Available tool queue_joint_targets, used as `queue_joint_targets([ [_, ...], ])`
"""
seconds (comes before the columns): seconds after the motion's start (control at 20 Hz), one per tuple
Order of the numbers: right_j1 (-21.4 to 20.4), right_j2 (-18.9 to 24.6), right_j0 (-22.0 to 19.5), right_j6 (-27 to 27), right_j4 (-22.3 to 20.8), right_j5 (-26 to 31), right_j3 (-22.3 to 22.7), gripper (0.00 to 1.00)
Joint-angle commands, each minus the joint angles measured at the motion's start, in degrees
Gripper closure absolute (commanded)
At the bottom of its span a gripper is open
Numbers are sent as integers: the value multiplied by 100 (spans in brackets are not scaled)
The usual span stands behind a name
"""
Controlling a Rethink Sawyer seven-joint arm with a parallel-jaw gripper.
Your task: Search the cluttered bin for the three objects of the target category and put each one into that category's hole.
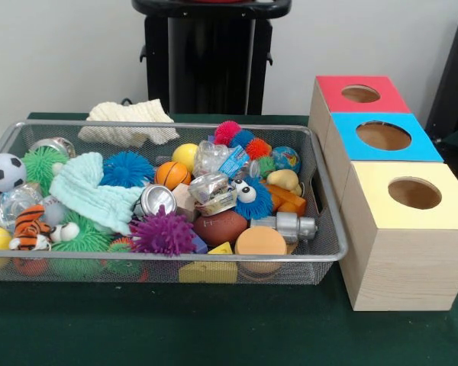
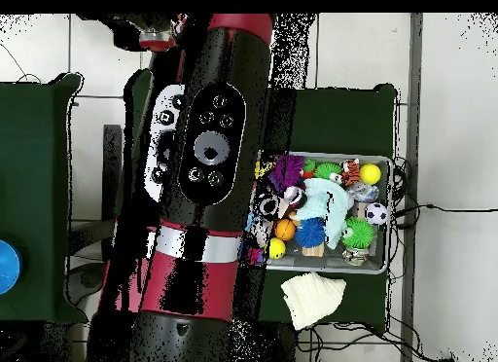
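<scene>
One mesh bin [image 1: 320, 259], three wooden boxes [image 1: 397, 267], two cloths [image 1: 91, 194], one plush tiger [image 1: 32, 227].

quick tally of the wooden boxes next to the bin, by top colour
red-topped box: 1
blue-topped box: 1
yellow-topped box: 1
total: 3 boxes, standing in a row beside the bin
</scene>
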Motion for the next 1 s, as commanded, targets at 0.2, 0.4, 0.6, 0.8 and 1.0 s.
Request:
queue_joint_targets([
  [0.2, -152, 292, -120, -3593, -564, -1289, -439, 100],
  [0.4, -540, -379, -133, -4081, 114, -801, -338, 100],
  [0.6, -820, -1111, -276, -4704, 929, -174, -309, 100],
  [0.8, -1159, -1994, -467, -5204, 1770, 425, -292, 100],
  [1.0, -1328, -2665, -630, -5713, 2390, 479, -273, 100],
])
